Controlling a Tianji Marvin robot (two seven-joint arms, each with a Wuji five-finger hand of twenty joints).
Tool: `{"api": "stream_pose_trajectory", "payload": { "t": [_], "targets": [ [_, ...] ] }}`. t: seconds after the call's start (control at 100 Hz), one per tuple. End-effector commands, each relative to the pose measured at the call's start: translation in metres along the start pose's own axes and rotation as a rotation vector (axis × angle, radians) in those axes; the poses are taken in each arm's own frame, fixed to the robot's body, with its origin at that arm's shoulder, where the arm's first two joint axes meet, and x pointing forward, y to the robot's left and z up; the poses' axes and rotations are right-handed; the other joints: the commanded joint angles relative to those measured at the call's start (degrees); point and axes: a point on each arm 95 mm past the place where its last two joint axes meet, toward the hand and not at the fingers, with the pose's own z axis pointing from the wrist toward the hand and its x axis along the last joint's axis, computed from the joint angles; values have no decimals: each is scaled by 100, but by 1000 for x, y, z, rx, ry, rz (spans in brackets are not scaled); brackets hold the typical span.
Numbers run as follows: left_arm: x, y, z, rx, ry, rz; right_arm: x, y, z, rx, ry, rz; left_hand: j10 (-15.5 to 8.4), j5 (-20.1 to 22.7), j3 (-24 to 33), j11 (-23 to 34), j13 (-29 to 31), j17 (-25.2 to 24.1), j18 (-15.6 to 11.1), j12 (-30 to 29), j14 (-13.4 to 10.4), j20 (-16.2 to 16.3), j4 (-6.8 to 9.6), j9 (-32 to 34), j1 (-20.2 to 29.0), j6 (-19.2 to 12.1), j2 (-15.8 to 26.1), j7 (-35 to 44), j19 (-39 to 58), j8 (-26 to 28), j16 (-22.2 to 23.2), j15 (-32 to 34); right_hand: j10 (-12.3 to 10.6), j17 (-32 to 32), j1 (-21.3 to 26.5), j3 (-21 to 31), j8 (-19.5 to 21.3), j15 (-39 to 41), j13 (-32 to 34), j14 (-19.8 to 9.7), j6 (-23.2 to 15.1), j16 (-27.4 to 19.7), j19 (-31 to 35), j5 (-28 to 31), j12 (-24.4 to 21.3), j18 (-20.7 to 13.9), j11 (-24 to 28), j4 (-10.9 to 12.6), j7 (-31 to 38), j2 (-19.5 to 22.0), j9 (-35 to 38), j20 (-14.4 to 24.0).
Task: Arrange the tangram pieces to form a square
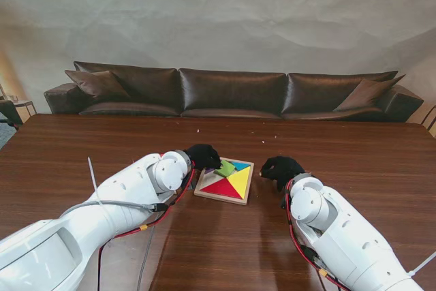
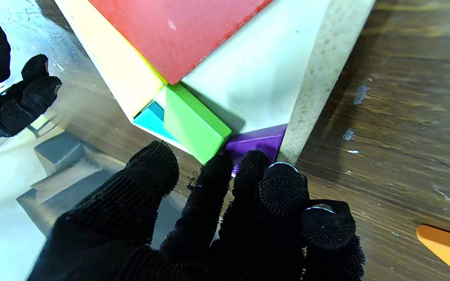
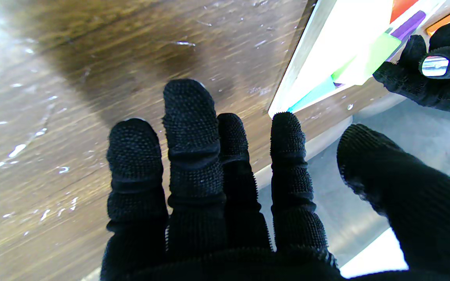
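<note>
A white square tray [image 1: 204, 195] lies in the middle of the table. In it are a red triangle [image 1: 221, 187], a yellow triangle [image 1: 240, 180], a blue piece [image 1: 240, 165] and a green piece [image 1: 225, 167]. The green piece [image 2: 193, 123] sits tilted, its edge over the blue piece [image 2: 150, 121], next to a purple piece [image 2: 258, 140]. My left hand [image 1: 203, 156] is at the tray's far left corner. Its fingertips [image 2: 217, 171] touch the green and purple pieces, with the thumb held apart. My right hand [image 1: 281, 168] hovers just right of the tray, fingers [image 3: 193, 164] spread and holding nothing.
An orange piece [image 2: 447, 248] lies on the wood table beside the tray, close to my left hand. A dark leather sofa [image 1: 231, 93] stands beyond the table's far edge. White tray floor [image 2: 264, 70] shows between the red triangle [image 2: 178, 35] and the rim.
</note>
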Motion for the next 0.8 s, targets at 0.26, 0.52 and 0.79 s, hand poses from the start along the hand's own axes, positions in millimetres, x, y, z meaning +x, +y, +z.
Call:
{"api": "stream_pose_trajectory", "payload": {
  "t": [0.26, 0.52, 0.79],
  "targets": [
    [11, 1, 5, -29, 25, -2, -1, -4, 0, 20, -6, 11, 80, -66, 39, 60, -86, -204, -106, 32, 141, 190, 194, -124, -179, -157, 232, -19, -65, 36, 69, 287, 122, -643, -160, -23, -48, 91, -77, 41, 23, -37, 226, 62, -67, 67, 89, 196, 41, 170, -104, -32],
    [13, 2, 7, -40, 34, -4, -1, -3, 1, 18, -8, 14, 81, -52, 22, 69, -78, -203, -124, 37, 131, 201, 195, -106, -180, -209, 248, 3, -65, 51, 70, 291, 124, -643, -159, -23, -48, 93, -80, 37, 20, -38, 226, 69, -68, 67, 90, 196, 42, 170, -100, -32],
    [14, 3, 7, -51, 37, 5, -1, -4, 1, 19, -7, 15, 77, -61, -2, 70, -71, -195, -132, 41, 122, 205, 195, -100, -178, -222, 243, -1, -64, 55, 71, 294, 129, -647, -160, -24, -47, 97, -77, 60, 14, -38, 230, 78, -68, 59, 92, 196, 45, 172, -92, -31]
  ]
}}
